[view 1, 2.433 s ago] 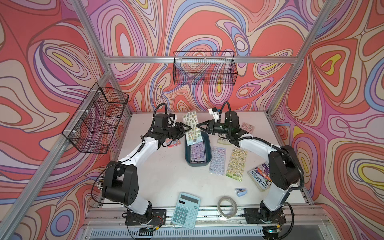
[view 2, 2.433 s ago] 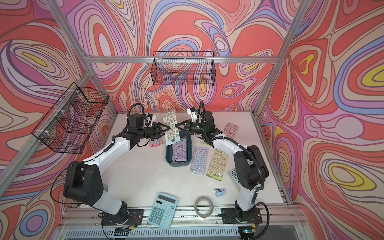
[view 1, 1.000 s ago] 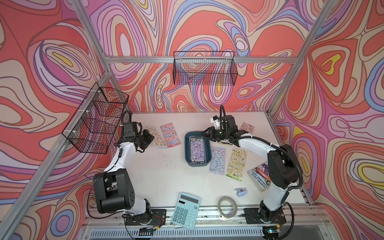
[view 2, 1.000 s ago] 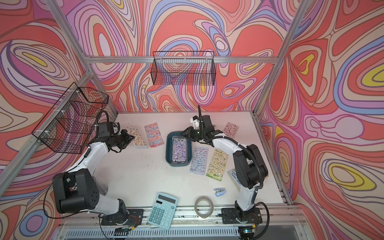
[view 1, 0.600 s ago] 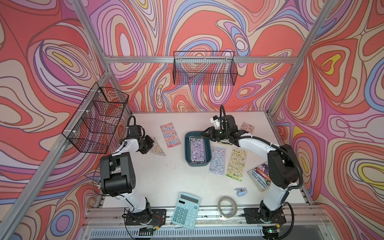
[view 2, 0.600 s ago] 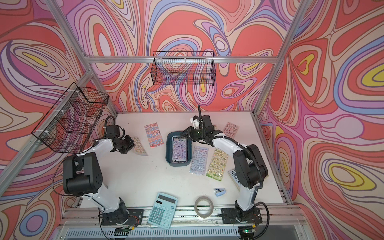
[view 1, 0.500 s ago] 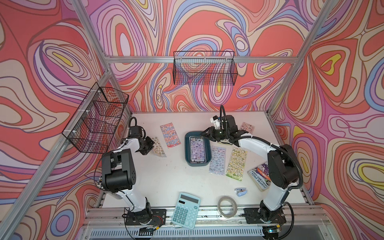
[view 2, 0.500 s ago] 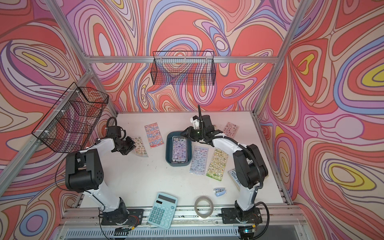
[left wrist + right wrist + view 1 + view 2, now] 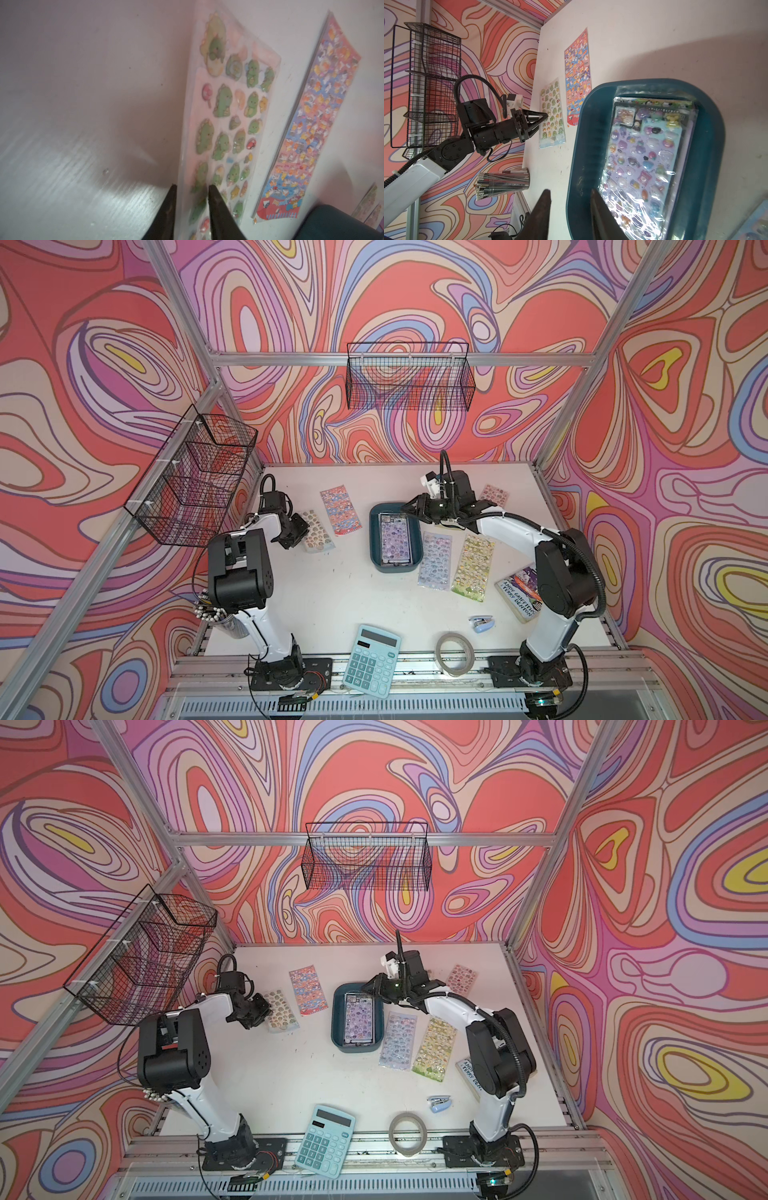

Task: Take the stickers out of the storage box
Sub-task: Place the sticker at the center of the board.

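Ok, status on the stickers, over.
Left gripper open over green dinosaur sticker sheet. Right gripper part open above dark teal plastic storage box, holding nothing. Purple glossy stickers inside. Nothing blocking.

Dino sheet [image 9: 228,124] at the left gripper [image 9: 192,186]: clear plastic sleeve, high gloss, puffy raised stickers. Red sheet [image 9: 311,124] beyond it: flat print, duller shine. Box [image 9: 708,145] under the right gripper [image 9: 569,190]: smooth teal plastic, soft sheen. Top sheet [image 9: 643,166] inside: crinkled glossy film. Fingers [image 9: 604,218]: matt black, plastic by the look. Table [image 9: 324,593]: matt white, scuffed, fine grain. Baskets [image 9: 409,381], past both grippers: thin black wire. Frame [image 9: 282,359]: bare brushed metal.
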